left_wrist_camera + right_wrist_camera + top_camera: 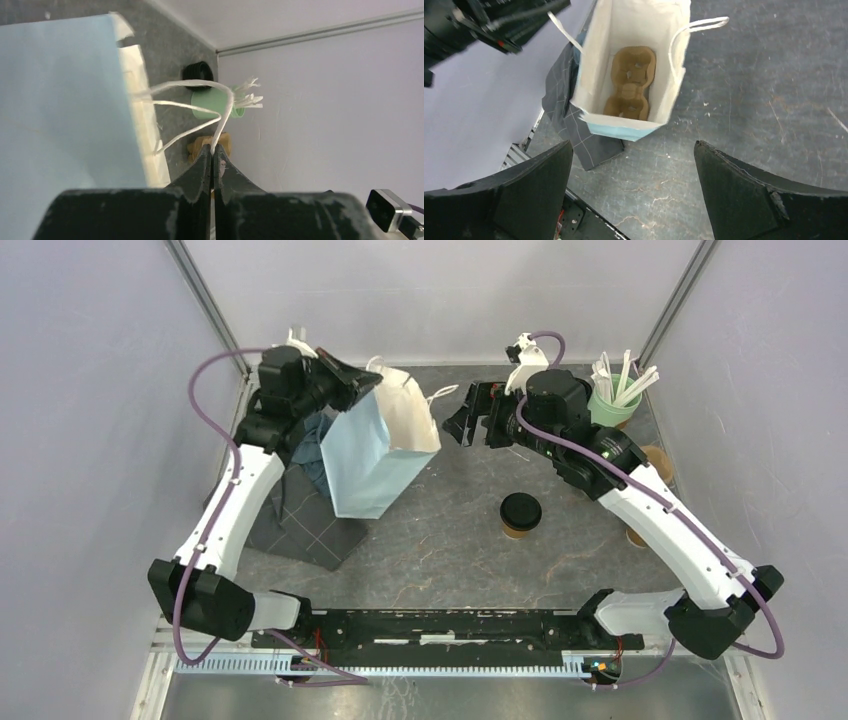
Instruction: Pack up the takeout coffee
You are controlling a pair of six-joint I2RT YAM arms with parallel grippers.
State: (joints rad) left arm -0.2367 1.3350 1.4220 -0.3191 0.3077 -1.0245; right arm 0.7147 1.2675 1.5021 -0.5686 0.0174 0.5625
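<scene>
The takeout coffee (520, 512), a brown paper cup with a black lid, stands upright on the table in front of the right arm. A light blue paper bag (375, 455) stands open at the back left, and a brown pulp carrier (631, 80) lies on its bottom. My left gripper (368, 380) is at the bag's top left edge, shut on a white string handle (220, 120). My right gripper (468, 422) hovers open and empty just right of the bag mouth, well behind the coffee. The bag's other handle (696, 27) hangs free.
A dark checked cloth (300, 525) lies under and in front of the bag. A green cup of white stirrers (612, 405) stands at the back right, with a brown pulp carrier (657, 460) beside the right arm. Grey walls close in both sides.
</scene>
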